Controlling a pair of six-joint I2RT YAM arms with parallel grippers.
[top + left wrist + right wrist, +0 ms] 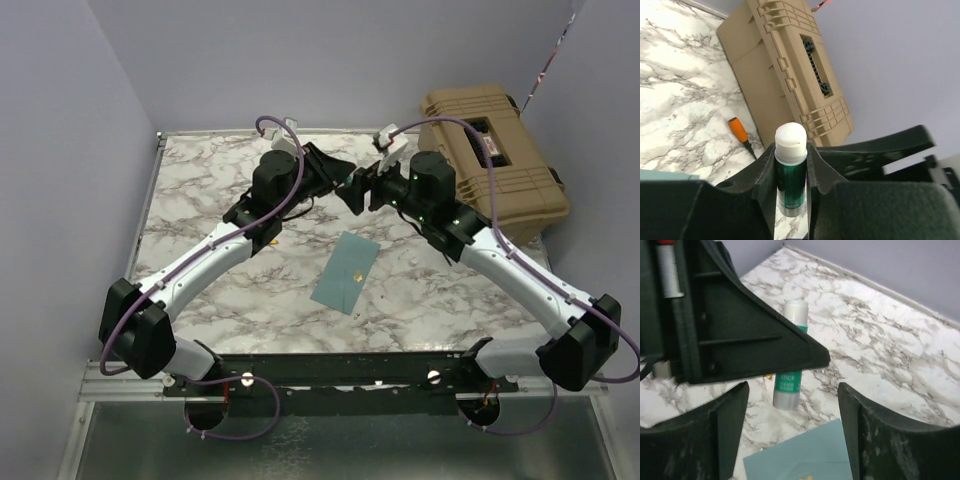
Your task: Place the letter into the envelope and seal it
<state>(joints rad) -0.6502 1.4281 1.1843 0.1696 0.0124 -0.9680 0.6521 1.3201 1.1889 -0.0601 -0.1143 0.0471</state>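
Black and white, left arm: I see it reach from its near-left base up and rightward over the marble-patterned desk (200, 210), with the wrist raised near the far middle. The left gripper (791, 162) has its fingers (765, 180) pinching a glue stick (791, 187). The stick has a green body, and its white cap stands out past the fingertips.

Right arm: mirrored, it reaches from the near-right base up and leftward. The right gripper (357, 190) faces the left one at close range. Its fingers (720, 435) are spread wide and hold nothing, and the glue stick shows between them in the right wrist view.

The envelope (345, 272): teal-blue paper lying flat on the desk, near the middle and just nearer than both grippers, touched by neither. Its long axis runs diagonally from near-left to far-right. A small gold sticker (358, 272) sits near its centre.

Other items: a tan hard case (495, 160) stands at the far right. An orange-handled screwdriver (738, 129) lies on the desk just beside it.
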